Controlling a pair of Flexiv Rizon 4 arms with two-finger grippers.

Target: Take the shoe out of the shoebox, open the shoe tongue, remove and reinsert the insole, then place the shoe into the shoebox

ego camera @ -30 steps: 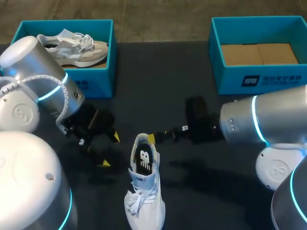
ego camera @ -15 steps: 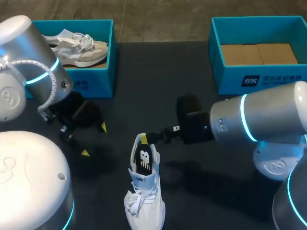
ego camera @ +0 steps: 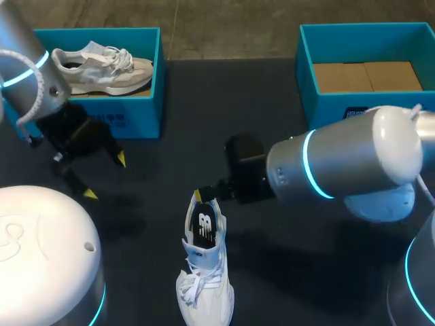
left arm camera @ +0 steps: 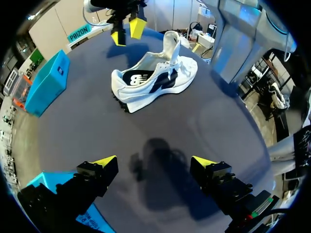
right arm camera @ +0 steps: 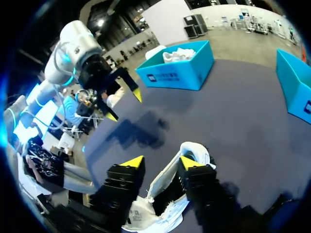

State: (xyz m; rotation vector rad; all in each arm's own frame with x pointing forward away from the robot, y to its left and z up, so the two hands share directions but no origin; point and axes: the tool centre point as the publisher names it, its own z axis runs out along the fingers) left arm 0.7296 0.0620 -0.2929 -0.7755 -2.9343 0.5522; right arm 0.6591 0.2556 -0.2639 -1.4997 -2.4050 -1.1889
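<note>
A white shoe lies on the dark table with its heel pointing away from me; in the left wrist view the shoe has its tongue standing up. My right gripper hangs over the heel. In the right wrist view the right gripper hovers above the shoe, with neither finger touching the heel rim. My left gripper stands wide open and empty, well to the left of the shoe, and the left gripper has bare table under it.
A blue shoebox at the back left holds a second, grey-white shoe. Another blue shoebox at the back right shows only its cardboard floor. My right arm's thick silver link spans the table's right half.
My left arm has drawn back to the left, away from the shoe. My right gripper has slid left over the heel and its fingers have narrowed.
</note>
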